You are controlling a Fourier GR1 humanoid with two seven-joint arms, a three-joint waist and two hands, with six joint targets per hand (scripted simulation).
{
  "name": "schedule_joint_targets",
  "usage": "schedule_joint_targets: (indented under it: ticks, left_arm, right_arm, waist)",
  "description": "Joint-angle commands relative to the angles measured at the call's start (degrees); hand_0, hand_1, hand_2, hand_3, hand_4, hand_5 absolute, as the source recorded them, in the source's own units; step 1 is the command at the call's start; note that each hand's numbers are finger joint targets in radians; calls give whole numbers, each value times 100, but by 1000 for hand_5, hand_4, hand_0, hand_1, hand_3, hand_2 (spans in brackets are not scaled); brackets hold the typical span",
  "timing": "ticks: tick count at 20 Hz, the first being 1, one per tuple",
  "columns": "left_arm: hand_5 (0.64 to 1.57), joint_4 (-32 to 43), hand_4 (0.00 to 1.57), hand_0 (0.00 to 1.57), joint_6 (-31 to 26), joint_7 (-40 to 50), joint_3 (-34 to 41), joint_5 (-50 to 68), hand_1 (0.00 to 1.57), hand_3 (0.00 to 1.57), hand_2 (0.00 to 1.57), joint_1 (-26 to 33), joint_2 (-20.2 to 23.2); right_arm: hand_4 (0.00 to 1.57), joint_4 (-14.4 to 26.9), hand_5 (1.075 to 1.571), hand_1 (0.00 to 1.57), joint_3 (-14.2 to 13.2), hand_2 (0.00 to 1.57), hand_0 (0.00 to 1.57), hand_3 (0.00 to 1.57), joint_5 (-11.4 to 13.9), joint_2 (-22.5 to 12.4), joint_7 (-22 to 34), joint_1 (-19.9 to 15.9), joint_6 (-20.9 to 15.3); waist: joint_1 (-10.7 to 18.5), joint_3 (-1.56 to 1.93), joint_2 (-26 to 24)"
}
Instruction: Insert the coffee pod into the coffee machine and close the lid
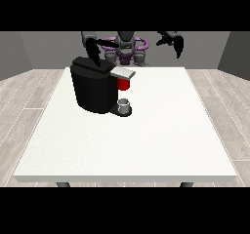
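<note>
A small grey thing sits on the base of the coffee machine, under a red thing at the machine; I cannot tell it for the pod. The lid looks lowered. The hand at the view's left hangs above the machine, finger state unclear; pressing squarely down on the lid would serve best.

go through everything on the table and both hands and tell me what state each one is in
coffee machine: upright on the white table, grey lid sticking out sideways over the front.
red thing at the machine: sits right under the lid.
grey thing: on the machine's base, below the red thing; cannot tell if it is the pod.
hand at the view's left: over the machine's top.
hand at the view's right: raised, holding nothing.
</note>
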Motion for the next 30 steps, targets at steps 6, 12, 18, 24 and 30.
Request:
schedule_joint_targets:
  ticks: [6, 12, 18, 24, 30]
  left_arm:
    - [1571, -140, 312, 0, 133, -192, 176, -11, 0, 0, 0, 168, 381]
    - [1571, -381, 346, 0, 98, 51, 39, 105, 0, 0, 0, 35, 291]
    - [1571, -284, 380, 0, 303, -109, -185, -161, 0, 0, 0, 307, 152]
    - [1571, -540, 356, 0, 163, 85, -235, 17, 0, 0, 0, 243, 182]
    - [1571, -243, 365, 0, 227, -51, -149, 10, 0, 0, 0, -210, 258]
  right_arm:
    - [163, 32, 1571, 0, 179, 0, 0, 0, 36, 11, 181, -636, 161]
    - [119, 257, 1571, 0, 328, 0, 0, 0, 452, -98, 39, -1252, -53]
    - [0, 221, 1571, 0, 715, 0, 0, 0, 714, 509, 199, -1464, -376]
    - [102, 514, 1571, 0, 748, 0, 0, 0, 957, 265, -11, -1833, -212]
    - [259, 571, 1571, 0, 831, 0, 0, 0, 1234, 396, 338, -2763, -437]
  waist:
    - [-272, -3, 370]
    - [48, -3, 611]
    - [36, -4, 422]
    - [255, -3, 604]
    - [237, -4, 933]
